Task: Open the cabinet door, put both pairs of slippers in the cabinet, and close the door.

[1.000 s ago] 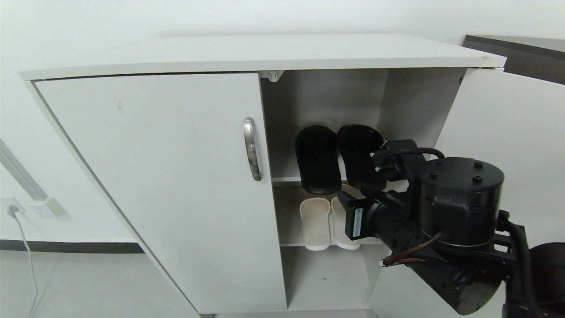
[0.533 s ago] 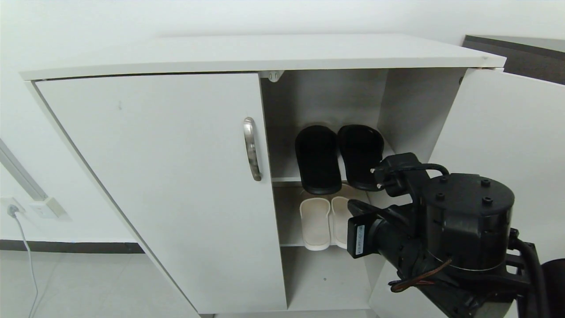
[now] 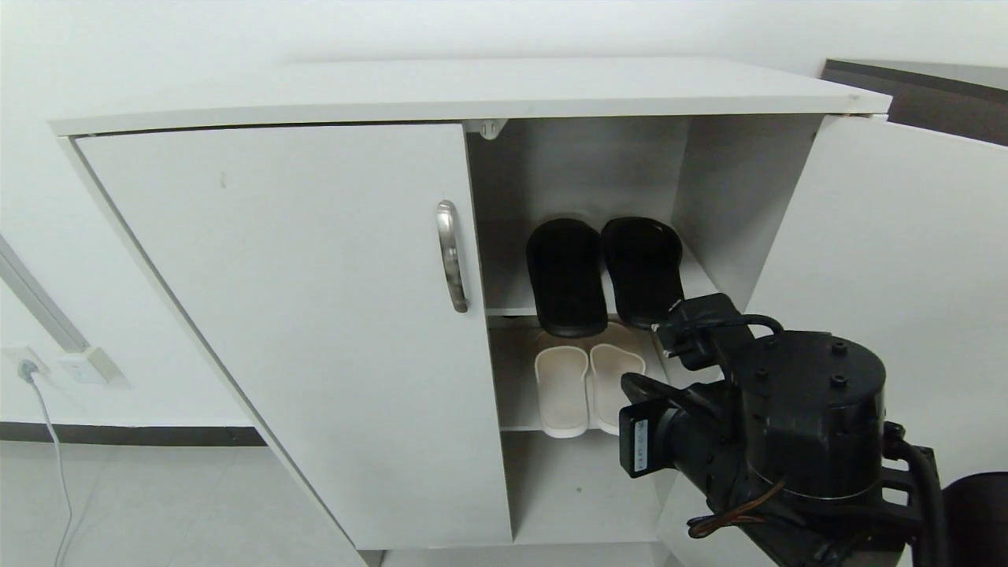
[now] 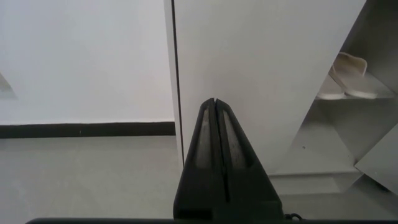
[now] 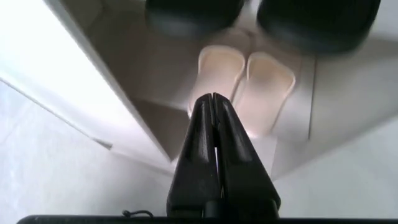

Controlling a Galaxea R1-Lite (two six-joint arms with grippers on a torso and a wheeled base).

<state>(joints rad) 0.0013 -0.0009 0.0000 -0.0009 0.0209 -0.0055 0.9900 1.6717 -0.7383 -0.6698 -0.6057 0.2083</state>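
Observation:
The white cabinet (image 3: 472, 90) has its left door (image 3: 276, 299) closed and its right door (image 3: 890, 268) swung open. A pair of black slippers (image 3: 602, 272) lies on the upper shelf and a pair of white slippers (image 3: 587, 378) on the shelf below. My right arm (image 3: 787, 425) hangs in front of the open side, below the black pair. In the right wrist view my right gripper (image 5: 213, 98) is shut and empty, pointing at the white slippers (image 5: 245, 87) with the black slippers (image 5: 261, 15) beyond. My left gripper (image 4: 214, 102) is shut and empty, low before the closed door (image 4: 261, 68).
A metal handle (image 3: 449, 256) sits on the closed left door. A wall socket with a cable (image 3: 31, 370) is at the far left. Grey floor (image 4: 87, 174) lies open in front of the cabinet. The bottom compartment (image 3: 579, 488) holds nothing.
My right arm has drawn back and down from the black slippers, which now lie uncovered on the upper shelf. The head view has shifted slightly.

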